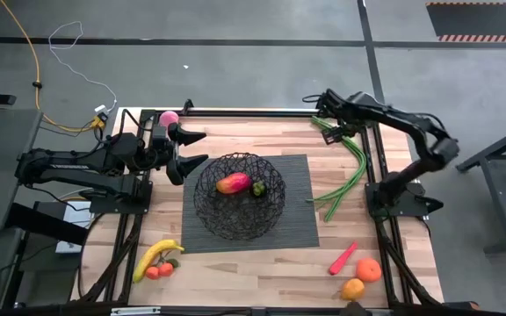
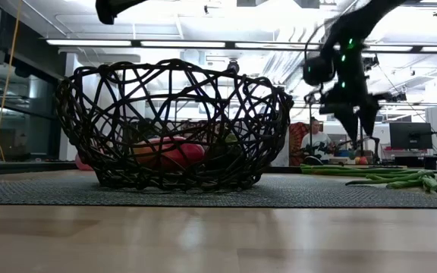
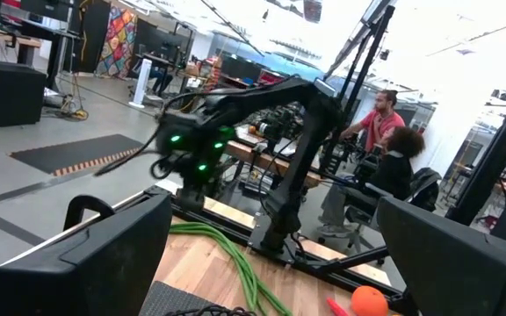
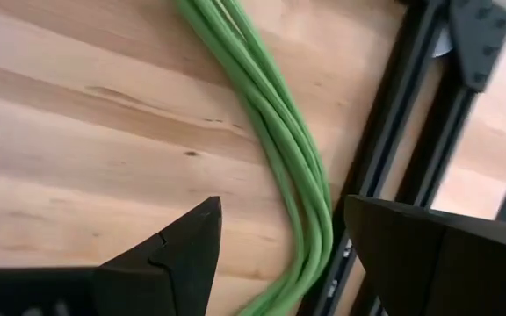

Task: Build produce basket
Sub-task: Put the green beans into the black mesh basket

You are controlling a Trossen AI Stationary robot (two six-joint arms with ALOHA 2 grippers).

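Note:
The black wire basket (image 1: pixel 238 195) stands on a dark ribbed mat (image 1: pixel 297 230) and holds a red-orange mango (image 1: pixel 233 183) and a dark green piece (image 1: pixel 258 188). My left gripper (image 1: pixel 202 147) is open and empty, above the basket's far left rim, next to the pink ball (image 1: pixel 169 118). My right gripper (image 1: pixel 321 112) is open above the far end of the long green beans (image 4: pixel 297 175), which lie on the wood. In the low view it (image 2: pixel 359 114) hangs clear above them. A banana (image 1: pixel 156 256), tomatoes (image 1: pixel 158 270), a chili (image 1: pixel 343 258) and oranges (image 1: pixel 368 269) lie near the front edge.
The table's black frame rail (image 4: pixel 393 132) runs right beside the beans. People sit in the room beyond the table (image 3: pixel 385 140). Bare wood lies between the mat and the front edge (image 1: pixel 253 276).

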